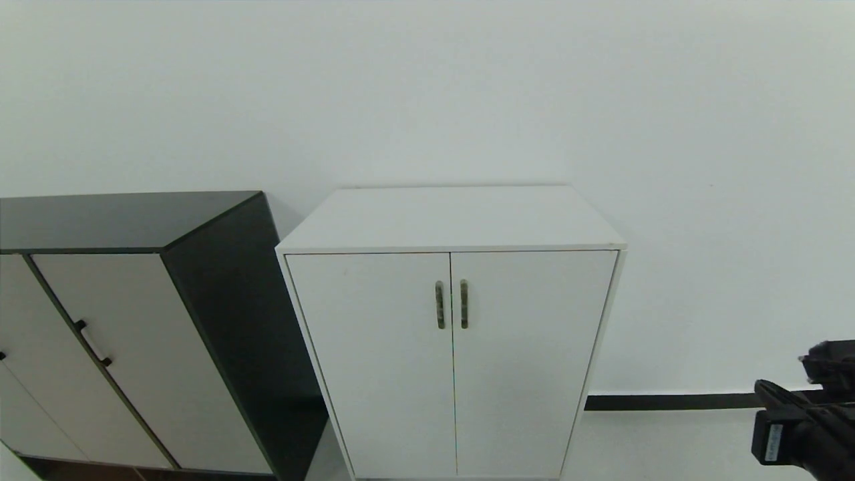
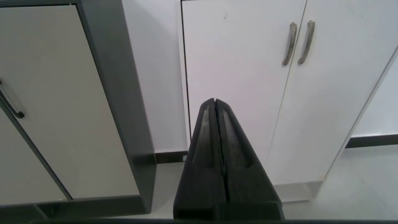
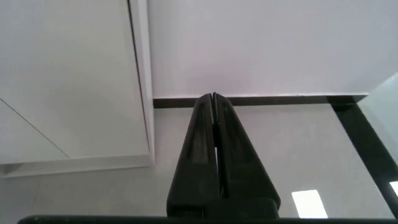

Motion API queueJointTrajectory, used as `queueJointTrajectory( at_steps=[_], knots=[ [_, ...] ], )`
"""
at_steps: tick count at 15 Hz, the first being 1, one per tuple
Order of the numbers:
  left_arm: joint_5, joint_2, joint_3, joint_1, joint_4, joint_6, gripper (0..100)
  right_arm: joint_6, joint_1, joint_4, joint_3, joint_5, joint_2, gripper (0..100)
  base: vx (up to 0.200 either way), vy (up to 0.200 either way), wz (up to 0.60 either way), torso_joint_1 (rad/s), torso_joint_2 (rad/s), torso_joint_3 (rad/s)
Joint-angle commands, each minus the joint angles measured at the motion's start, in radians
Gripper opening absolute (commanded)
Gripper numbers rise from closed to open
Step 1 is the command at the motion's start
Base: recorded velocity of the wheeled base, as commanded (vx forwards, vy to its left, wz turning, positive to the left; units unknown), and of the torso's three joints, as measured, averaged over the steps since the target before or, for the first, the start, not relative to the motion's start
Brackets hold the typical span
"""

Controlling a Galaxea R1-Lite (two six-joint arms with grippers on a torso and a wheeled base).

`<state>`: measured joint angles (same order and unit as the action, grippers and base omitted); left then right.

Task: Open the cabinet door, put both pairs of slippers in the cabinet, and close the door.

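A white two-door cabinet (image 1: 451,347) stands against the wall in the middle of the head view, both doors closed. Two vertical metal handles (image 1: 451,304) sit side by side at the doors' meeting edge. In the left wrist view my left gripper (image 2: 214,102) is shut with nothing in it, some way in front of the cabinet's left door (image 2: 239,74), with the handles (image 2: 298,43) off to one side. My right gripper (image 3: 214,96) is also shut and empty, low beside the cabinet's side panel (image 3: 74,81). The right arm (image 1: 805,414) shows at the head view's lower right.
A dark cabinet with pale doors (image 1: 127,334) stands close on the left of the white one, with a narrow gap between them. A dark baseboard (image 1: 668,401) runs along the wall on the right, above bare pale floor (image 3: 298,155).
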<state>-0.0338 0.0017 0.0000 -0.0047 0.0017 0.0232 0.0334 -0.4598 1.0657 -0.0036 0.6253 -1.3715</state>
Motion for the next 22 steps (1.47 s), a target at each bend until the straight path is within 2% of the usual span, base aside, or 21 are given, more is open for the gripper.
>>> queueJointTrajectory(
  at_steps=[1, 5, 8, 9, 11, 12, 15, 17, 18, 21, 22],
  knots=[
    [0.0, 0.0, 0.0, 0.0, 0.0, 0.0, 0, -0.007, 0.016, -0.213, 0.004, -0.035, 0.307, 0, 0.0, 0.0, 0.0, 0.0, 0.0, 0.0],
    [0.0, 0.0, 0.0, 0.0, 0.0, 0.0, 0, -0.003, 0.015, -0.538, 0.004, -0.153, 0.595, 0, 0.0, 0.0, 0.0, 0.0, 0.0, 0.0],
    [0.0, 0.0, 0.0, 0.0, 0.0, 0.0, 0, -0.017, 0.012, -0.963, 0.001, -0.256, 0.944, 0, 0.0, 0.0, 0.0, 0.0, 0.0, 0.0],
    [0.0, 0.0, 0.0, 0.0, 0.0, 0.0, 0, -0.032, 0.02, -1.061, -0.009, -0.309, 1.057, 0, 0.0, 0.0, 0.0, 0.0, 0.0, 0.0],
    [0.0, 0.0, 0.0, 0.0, 0.0, 0.0, 0, -0.026, 0.058, -1.055, -0.015, -0.348, 1.114, 0, 0.0, 0.0, 0.0, 0.0, 0.0, 0.0],
    [0.0, 0.0, 0.0, 0.0, 0.0, 0.0, 0, -0.086, 0.058, -1.044, -0.013, -0.366, 1.151, 0, 0.0, 0.0, 0.0, 0.0, 0.0, 0.0],
    [0.0, 0.0, 0.0, 0.0, 0.0, 0.0, 0, -0.124, 0.085, -1.066, -0.018, -0.53, 1.223, 0, 0.0, 0.0, 0.0, 0.0, 0.0, 0.0],
    [0.0, 0.0, 0.0, 0.0, 0.0, 0.0, 0, -0.132, 0.112, -1.075, -0.022, -0.535, 1.21, 0, 0.0, 0.0, 0.0, 0.0, 0.0, 0.0],
    [0.0, 0.0, 0.0, 0.0, 0.0, 0.0, 0, -0.13, 0.173, -1.075, -0.022, -0.535, 1.213, 0, 0.0, 0.0, 0.0, 0.0, 0.0, 0.0],
    [0.0, 0.0, 0.0, 0.0, 0.0, 0.0, 0, -0.221, 0.457, -1.076, -0.024, -0.569, 1.264, 0, 0.0, 0.0, 0.0, 0.0, 0.0, 0.0],
    [0.0, 0.0, 0.0, 0.0, 0.0, 0.0, 0, -0.222, 0.477, -1.076, -0.024, -0.57, 1.289, 0, 0.0, 0.0, 0.0, 0.0, 0.0, 0.0]
  ],
)
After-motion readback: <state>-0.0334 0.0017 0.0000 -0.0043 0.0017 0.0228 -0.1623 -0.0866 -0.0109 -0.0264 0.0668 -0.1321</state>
